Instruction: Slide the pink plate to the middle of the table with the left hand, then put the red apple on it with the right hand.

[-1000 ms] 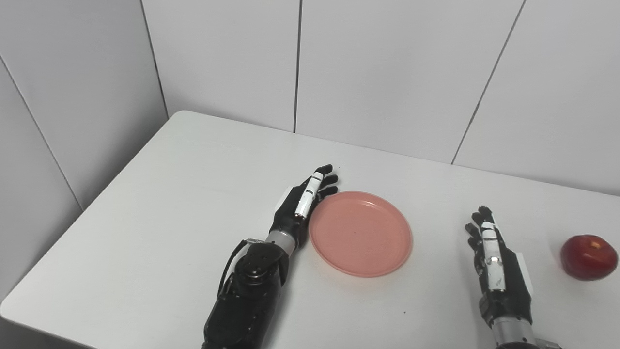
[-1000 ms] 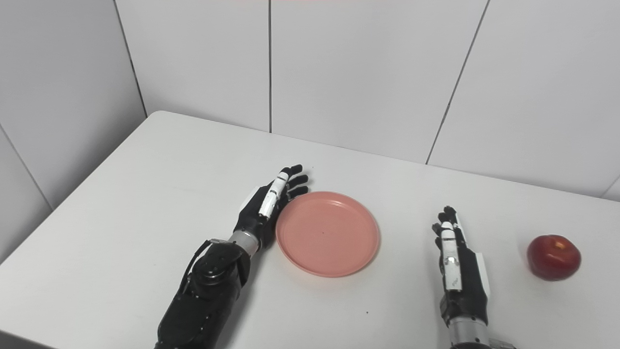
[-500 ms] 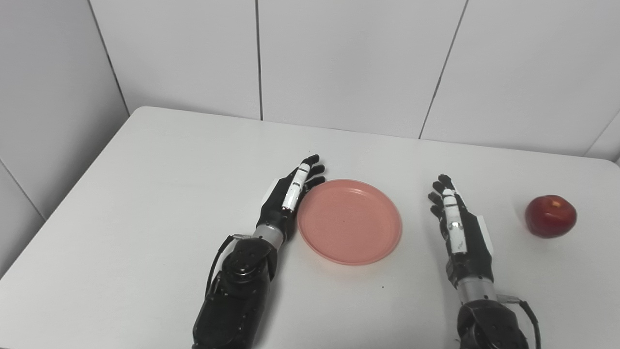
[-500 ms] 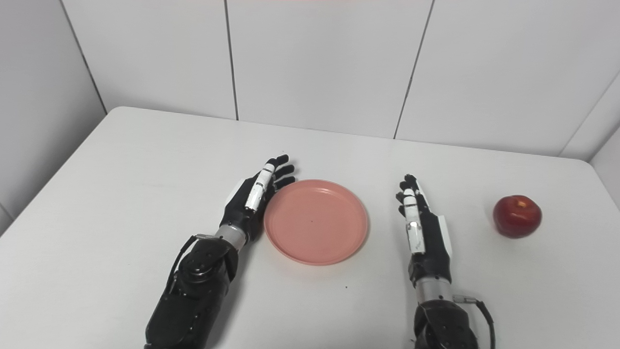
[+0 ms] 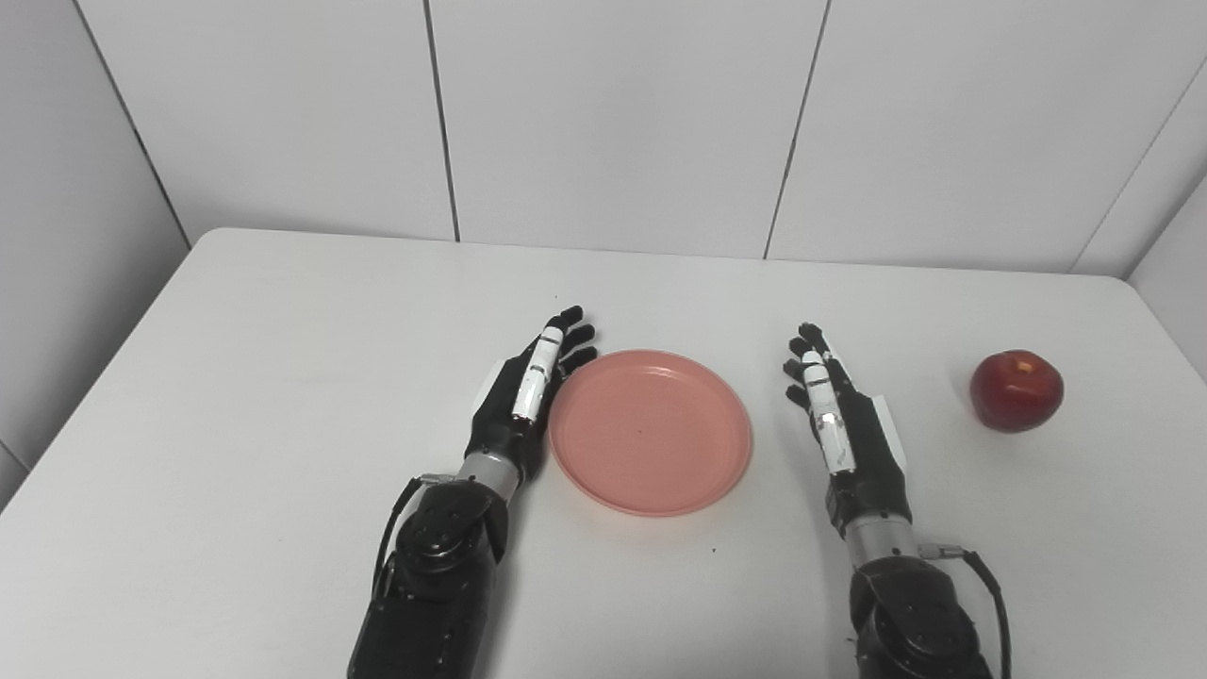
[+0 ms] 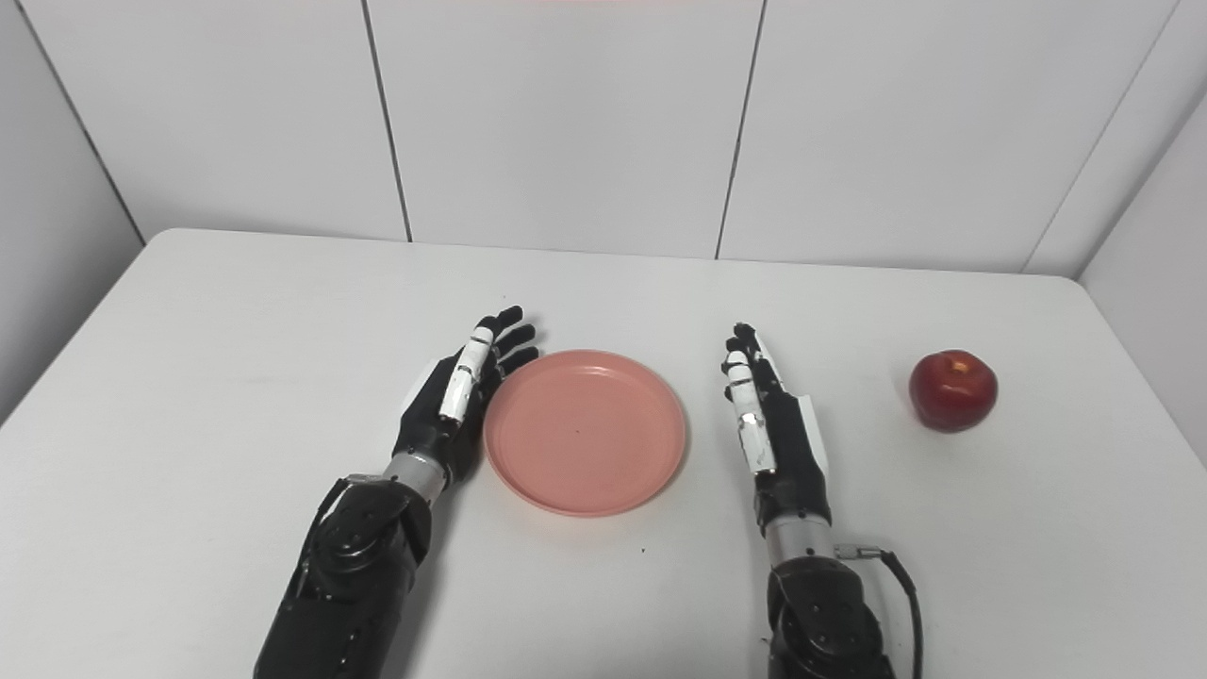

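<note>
A round pink plate (image 5: 651, 430) lies flat near the middle of the white table (image 5: 283, 377). My left hand (image 5: 528, 396) stands on edge along the plate's left rim, open, fingers straight and pointing away from me, touching or nearly touching the rim. My right hand (image 5: 844, 424) is open too, on edge just right of the plate with a small gap between them. The red apple (image 5: 1016, 390) sits by itself at the far right of the table, well to the right of my right hand. Neither hand holds anything.
White panelled walls rise behind the table's far edge (image 5: 660, 253) and on both sides. The table's right edge (image 5: 1169, 330) runs close to the apple. A few tiny dark specks mark the tabletop in front of the plate.
The whole picture has swung to the right, so the camera moved. The left hand stays against the plate's left rim. The right hand looks to have come forward, closer to the plate.
</note>
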Robot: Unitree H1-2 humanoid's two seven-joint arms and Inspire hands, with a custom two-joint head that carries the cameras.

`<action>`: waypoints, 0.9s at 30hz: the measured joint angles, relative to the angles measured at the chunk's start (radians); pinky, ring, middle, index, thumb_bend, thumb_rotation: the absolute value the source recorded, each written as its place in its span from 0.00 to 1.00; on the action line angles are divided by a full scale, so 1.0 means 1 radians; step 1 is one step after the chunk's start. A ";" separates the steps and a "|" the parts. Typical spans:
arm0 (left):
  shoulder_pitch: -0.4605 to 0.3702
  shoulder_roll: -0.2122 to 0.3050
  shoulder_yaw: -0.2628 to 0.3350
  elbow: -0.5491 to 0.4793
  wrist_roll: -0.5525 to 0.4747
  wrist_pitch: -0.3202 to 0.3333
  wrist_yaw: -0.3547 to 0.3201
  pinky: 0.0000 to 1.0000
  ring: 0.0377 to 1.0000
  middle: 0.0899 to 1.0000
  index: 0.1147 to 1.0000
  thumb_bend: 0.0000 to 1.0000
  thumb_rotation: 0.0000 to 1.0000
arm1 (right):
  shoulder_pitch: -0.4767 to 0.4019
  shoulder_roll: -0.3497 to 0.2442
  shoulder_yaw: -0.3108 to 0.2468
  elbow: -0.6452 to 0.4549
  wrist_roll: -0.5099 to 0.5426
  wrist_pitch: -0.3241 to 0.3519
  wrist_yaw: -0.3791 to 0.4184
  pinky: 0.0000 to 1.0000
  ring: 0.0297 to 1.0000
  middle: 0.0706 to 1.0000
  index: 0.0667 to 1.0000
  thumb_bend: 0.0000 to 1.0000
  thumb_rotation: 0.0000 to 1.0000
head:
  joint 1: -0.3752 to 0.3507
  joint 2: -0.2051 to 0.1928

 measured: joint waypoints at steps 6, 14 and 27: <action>0.008 -0.003 0.009 0.000 -0.010 -0.013 0.000 0.87 0.88 0.88 0.86 0.35 1.00 | 0.000 0.000 -0.003 0.001 -0.002 0.001 0.000 0.91 0.90 0.91 0.91 0.29 1.00 | -0.032 -0.002; 0.021 -0.005 0.022 -0.002 -0.029 -0.028 -0.005 0.88 0.88 0.88 0.86 0.37 1.00 | -0.016 -0.004 -0.008 0.007 -0.020 0.001 -0.007 0.90 0.90 0.91 0.91 0.32 1.00 | -0.103 -0.008; 0.030 -0.002 0.053 -0.004 -0.063 -0.039 -0.031 0.88 0.87 0.88 0.87 0.37 1.00 | -0.058 -0.035 -0.011 -0.091 -0.096 0.049 -0.012 0.87 0.90 0.90 0.91 0.47 1.00 | -0.190 -0.025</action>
